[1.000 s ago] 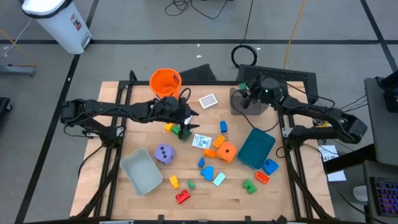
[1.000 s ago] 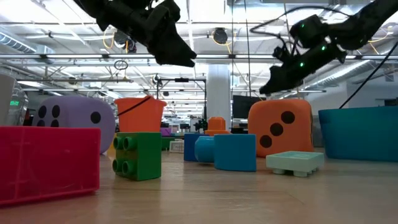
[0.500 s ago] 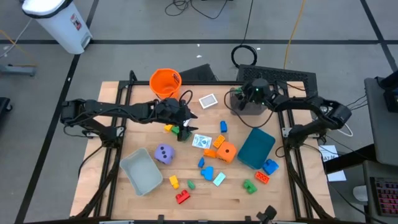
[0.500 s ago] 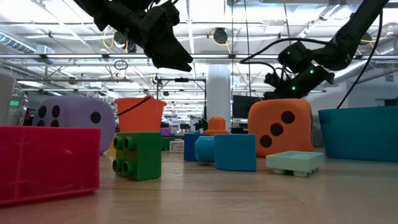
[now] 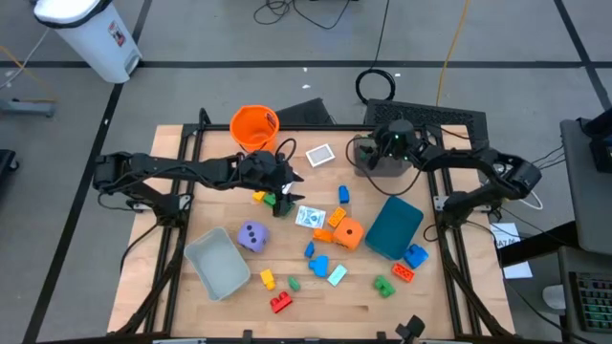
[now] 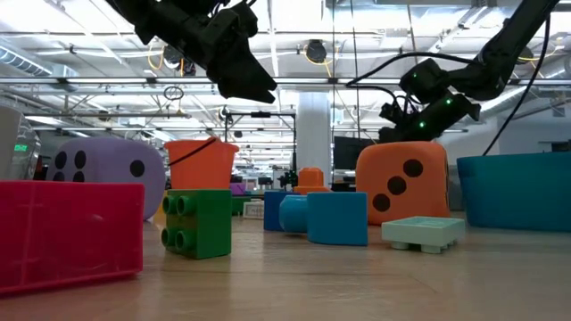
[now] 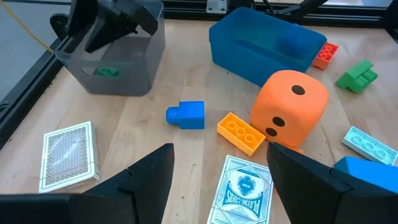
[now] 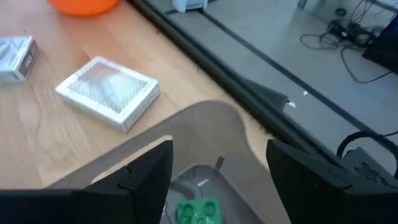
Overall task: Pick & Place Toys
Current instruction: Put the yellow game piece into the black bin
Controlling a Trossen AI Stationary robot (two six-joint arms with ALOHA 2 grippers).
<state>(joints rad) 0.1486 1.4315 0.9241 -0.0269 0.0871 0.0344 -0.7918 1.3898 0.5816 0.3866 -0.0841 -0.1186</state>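
Small bright blocks, a purple die (image 5: 251, 236), an orange die (image 5: 349, 232) and white cards (image 5: 310, 217) lie on the wooden table. My left gripper (image 5: 287, 182) hangs open and empty above a green block (image 5: 283, 203) and a yellow block (image 5: 258, 197). Its wrist view (image 7: 221, 155) looks over a card (image 7: 241, 186), the orange die (image 7: 288, 106) and a blue block (image 7: 186, 115). My right gripper (image 5: 375, 153) is open and empty over the grey bin (image 5: 361, 161) at the back right. A green block (image 8: 198, 211) lies in that bin, below the right gripper (image 8: 219, 149).
An orange bucket (image 5: 254, 124) stands at the back. A teal bin (image 5: 394, 226) sits at the right and a second grey bin (image 5: 218, 265) at the front left. A card deck (image 5: 320, 154) lies between the bucket and the back-right bin. Blocks are scattered along the front.
My right arm has come down and turned over the back-right grey bin, and is still moving there. My left gripper has stayed above the green and yellow blocks.
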